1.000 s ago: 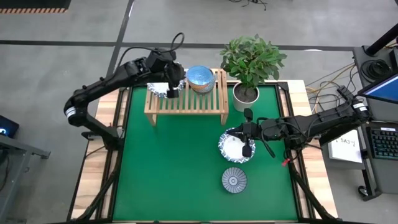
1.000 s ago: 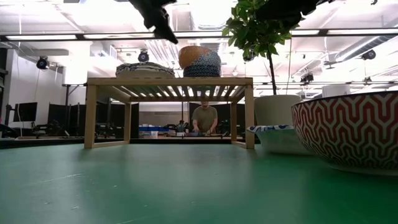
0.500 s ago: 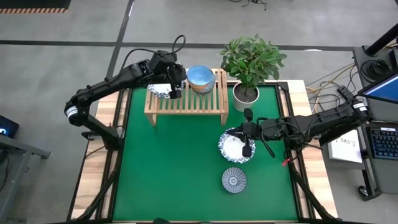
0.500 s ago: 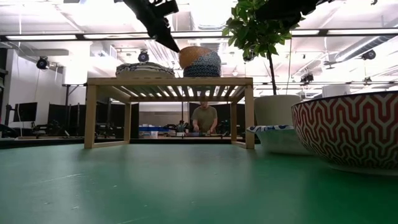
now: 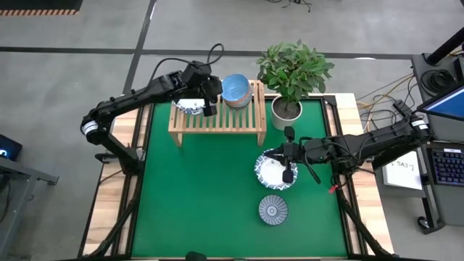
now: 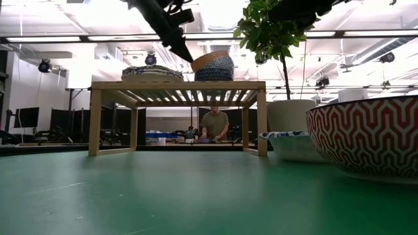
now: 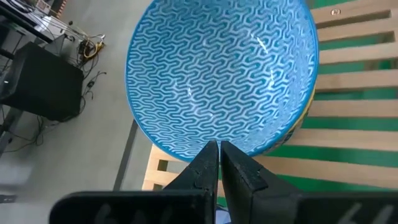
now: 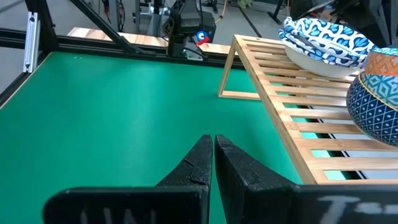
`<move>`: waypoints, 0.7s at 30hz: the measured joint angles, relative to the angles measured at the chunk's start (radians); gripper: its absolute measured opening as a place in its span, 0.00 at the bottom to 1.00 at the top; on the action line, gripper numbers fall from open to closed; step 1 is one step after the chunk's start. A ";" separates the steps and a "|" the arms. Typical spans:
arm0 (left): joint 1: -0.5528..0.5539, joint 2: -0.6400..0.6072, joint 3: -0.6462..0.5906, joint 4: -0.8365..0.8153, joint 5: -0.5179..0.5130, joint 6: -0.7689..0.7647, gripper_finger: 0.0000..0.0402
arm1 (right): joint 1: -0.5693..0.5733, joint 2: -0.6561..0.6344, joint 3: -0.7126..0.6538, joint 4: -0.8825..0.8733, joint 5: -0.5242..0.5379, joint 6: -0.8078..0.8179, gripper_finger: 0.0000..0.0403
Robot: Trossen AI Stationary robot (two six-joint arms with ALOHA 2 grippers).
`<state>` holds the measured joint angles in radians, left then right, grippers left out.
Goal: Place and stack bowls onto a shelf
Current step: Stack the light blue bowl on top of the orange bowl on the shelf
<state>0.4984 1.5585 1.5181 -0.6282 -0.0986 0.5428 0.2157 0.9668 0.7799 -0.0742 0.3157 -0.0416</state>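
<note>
The light-wood shelf (image 5: 217, 116) stands at the table's far side. On its left part rest white bowls with blue rims (image 5: 188, 106). At its right part a light-blue bowl (image 5: 235, 88) tops a small stack that includes a dark-blue patterned bowl (image 7: 308, 112). My left gripper (image 5: 211, 101), shut, is at the left rim of the light-blue bowl. My right gripper (image 5: 288, 174) is shut over the right part of a white blue-rimmed bowl (image 5: 272, 170) on the green mat. A smaller patterned bowl (image 5: 273, 210) sits nearer the table's near edge. My left gripper's shut fingertips (image 7: 211, 155) meet the light-blue bowl's rim (image 7: 186, 157) on its left side, slanting down from the table's left (image 6: 186, 52). The two fingers lie side by side along the rim, not astride it. The bowl sits tipped in the stack (image 6: 212, 65). My right gripper: I cannot tell whether it touches the white bowl under it.
A potted plant (image 5: 290, 72) in a white pot (image 5: 286, 112) stands right of the shelf. In the low view a red-patterned bowl (image 6: 366, 137) is close at the right. Open green mat (image 5: 203, 188) lies left of the loose bowls. A person (image 6: 214, 124) sits beyond the table.
My left gripper has gone toward the table's right edge and a little down, up to the light-blue bowl, shutting fully. The bowl has tipped: its left rim is now lower and its right rim higher than before.
</note>
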 joint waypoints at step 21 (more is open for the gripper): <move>-0.038 0.003 -0.010 0.255 0.258 -0.213 0.00 | 0.000 0.000 0.000 0.001 0.001 -0.023 0.02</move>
<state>0.4607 1.5619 1.5078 -0.3733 0.1591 0.3293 0.2157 0.9668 0.7799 -0.0733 0.3168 -0.0647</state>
